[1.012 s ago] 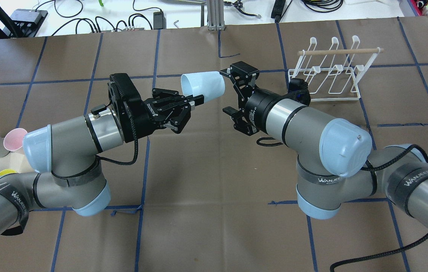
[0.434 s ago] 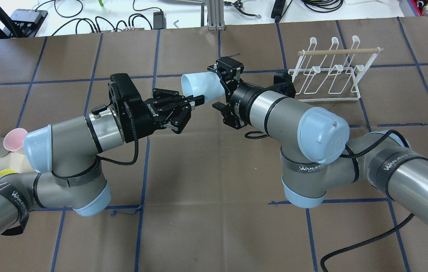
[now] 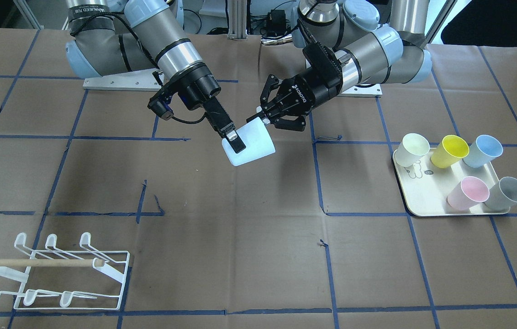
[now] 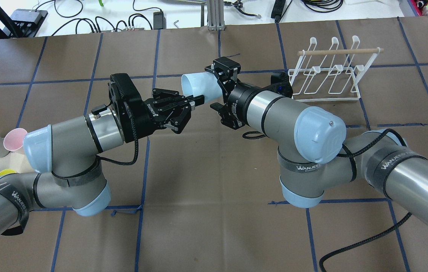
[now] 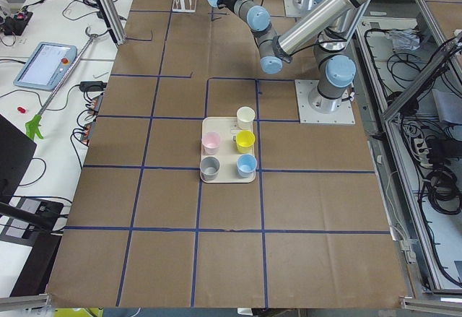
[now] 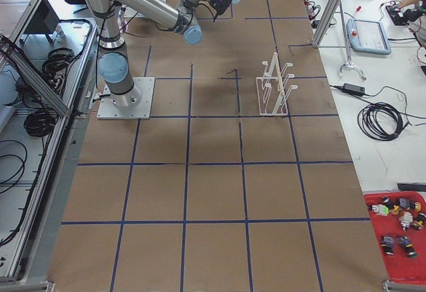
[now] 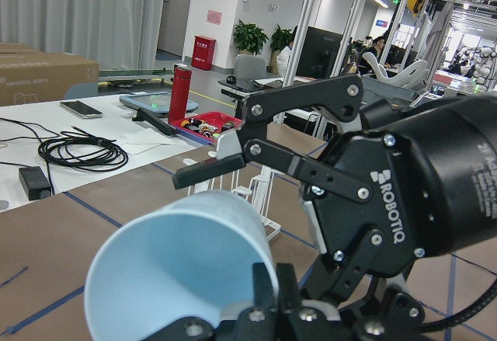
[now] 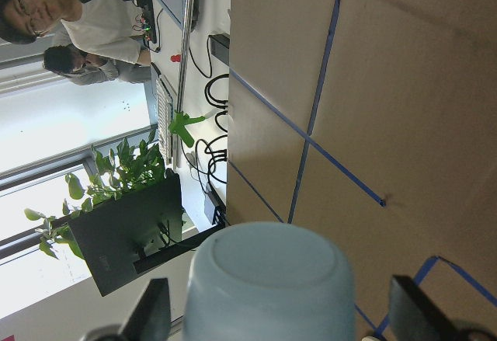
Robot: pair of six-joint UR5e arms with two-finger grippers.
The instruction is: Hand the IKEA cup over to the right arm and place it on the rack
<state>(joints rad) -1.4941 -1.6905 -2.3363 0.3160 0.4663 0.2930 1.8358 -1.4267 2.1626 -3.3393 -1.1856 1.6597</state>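
A light-blue cup (image 4: 200, 87) hangs in the air on its side, with its mouth toward the robot's left. My left gripper (image 4: 198, 99) is shut on the cup's rim. My right gripper (image 4: 218, 89) is open, and its jaws straddle the cup's closed base without touching it. In the right wrist view the cup's base (image 8: 272, 279) sits between the two fingers, with a gap on each side. In the left wrist view the cup (image 7: 178, 271) fills the foreground. The white wire rack (image 4: 327, 71) with a wooden dowel stands at the far right and holds no cup.
A cream tray (image 3: 423, 201) with several coloured cups sits on the robot's left side. The brown paper table (image 4: 214, 181) has blue tape lines. Cables and gear lie beyond the far edge. The rack also shows in the front view (image 3: 53, 269).
My right arm has moved left toward the cup, and its open jaws now straddle the cup's base. The left arm and the cup have stayed still.
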